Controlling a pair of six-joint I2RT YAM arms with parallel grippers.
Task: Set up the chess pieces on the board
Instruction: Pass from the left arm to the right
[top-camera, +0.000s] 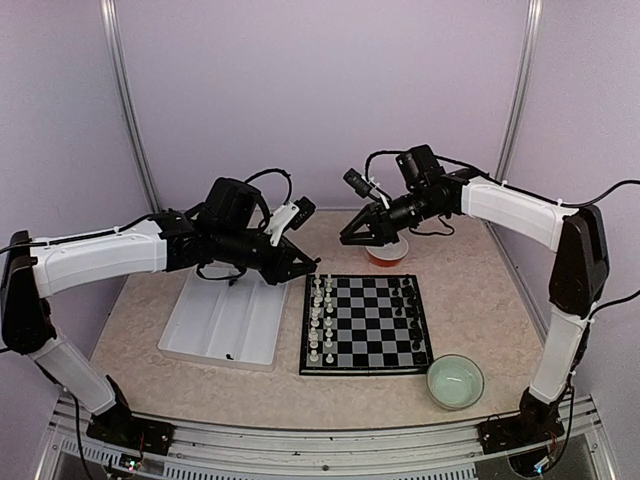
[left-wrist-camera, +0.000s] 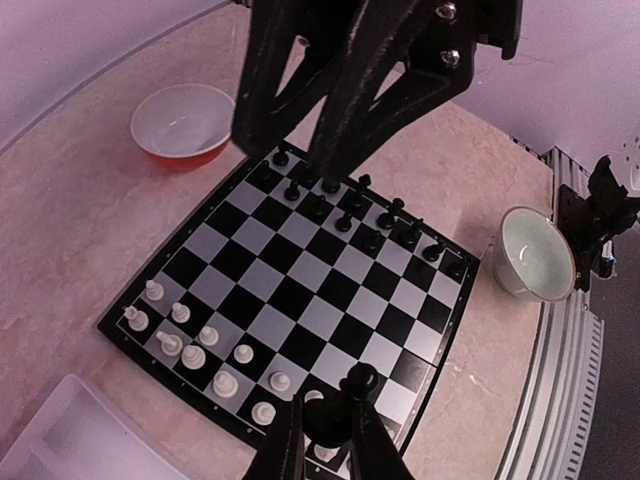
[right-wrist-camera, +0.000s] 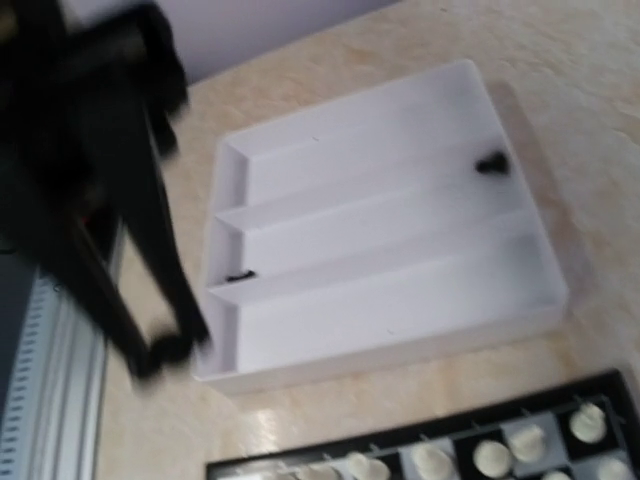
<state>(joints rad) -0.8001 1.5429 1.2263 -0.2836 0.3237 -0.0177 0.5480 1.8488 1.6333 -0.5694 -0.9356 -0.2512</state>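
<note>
In your left wrist view, the left gripper (left-wrist-camera: 328, 425) pinches a black piece (left-wrist-camera: 358, 380) over the board's (left-wrist-camera: 300, 290) 6 o'clock edge, likely bound for the black rows at 12 o'clock, where the right gripper (left-wrist-camera: 288, 158) hangs, apparently parted.

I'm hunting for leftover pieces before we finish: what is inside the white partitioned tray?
Two small dark things: a black piece in the middle compartment, a blurred speck by a divider. The tray otherwise looks bare; from above the left arm covers its far end.
</note>
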